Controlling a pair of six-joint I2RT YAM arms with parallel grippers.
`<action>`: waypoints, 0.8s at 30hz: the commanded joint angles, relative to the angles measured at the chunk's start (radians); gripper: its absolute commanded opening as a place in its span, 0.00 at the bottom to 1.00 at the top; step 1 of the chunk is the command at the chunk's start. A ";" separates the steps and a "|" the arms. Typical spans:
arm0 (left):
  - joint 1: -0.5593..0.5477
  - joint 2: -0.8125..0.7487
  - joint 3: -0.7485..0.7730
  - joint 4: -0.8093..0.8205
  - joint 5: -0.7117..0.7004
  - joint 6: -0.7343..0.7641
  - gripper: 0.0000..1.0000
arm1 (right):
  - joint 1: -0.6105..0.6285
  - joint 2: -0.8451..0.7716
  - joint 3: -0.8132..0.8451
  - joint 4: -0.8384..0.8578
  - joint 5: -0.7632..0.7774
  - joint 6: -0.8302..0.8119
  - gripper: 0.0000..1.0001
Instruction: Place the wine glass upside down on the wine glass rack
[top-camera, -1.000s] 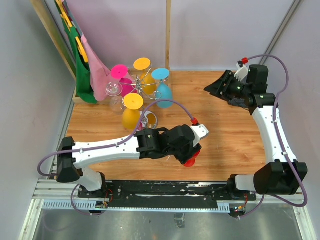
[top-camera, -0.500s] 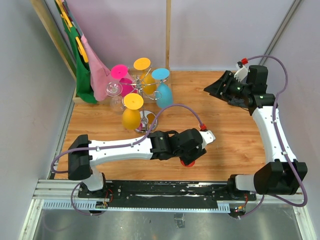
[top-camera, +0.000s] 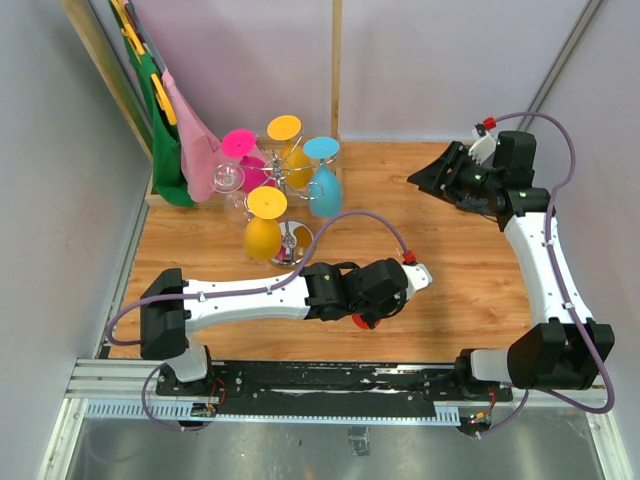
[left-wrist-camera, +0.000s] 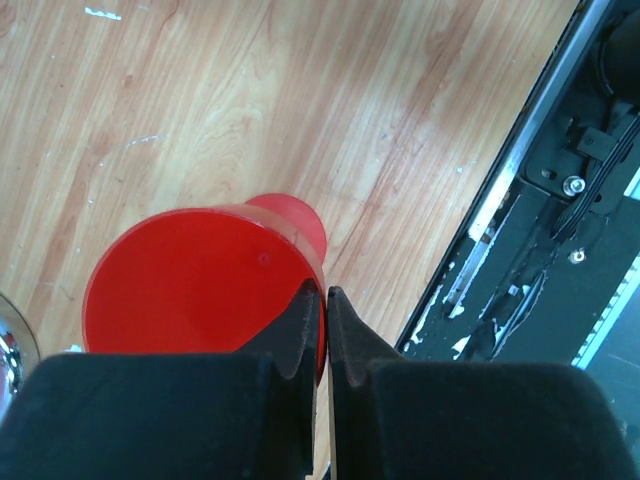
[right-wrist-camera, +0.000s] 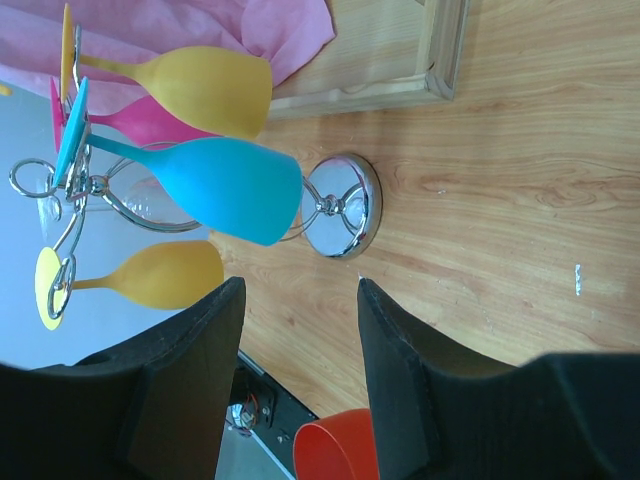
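Left gripper (left-wrist-camera: 327, 305): pinching red glass (left-wrist-camera: 190, 280) rim, nearer than rack (top-camera: 293, 240)
Right gripper (right-wrist-camera: 298, 300): wide, empty
Top view: glass mostly under arm

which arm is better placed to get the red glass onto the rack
Left. The left gripper is shut on the red wine glass rim, nearer the wine glass rack; the right gripper is open and empty, farther off.

— Is any writing showing on the red wine glass (left-wrist-camera: 190, 290) or the wine glass rack (right-wrist-camera: 340, 215)?

— No, nothing readable is appearing on either.

— And the worktop (left-wrist-camera: 250, 100), up toward twelve o'clock?

— It is showing only wood grain; no label, brand or number is coming through in any view.
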 joint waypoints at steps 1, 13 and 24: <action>-0.005 -0.004 0.036 0.010 -0.018 0.000 0.01 | -0.022 0.003 -0.017 0.026 -0.012 0.005 0.50; -0.001 -0.154 0.198 -0.091 -0.111 -0.036 0.00 | -0.021 0.003 -0.022 0.043 -0.019 0.013 0.50; 0.008 -0.370 0.362 -0.087 -0.083 -0.043 0.00 | -0.021 0.006 -0.023 0.063 -0.026 0.030 0.50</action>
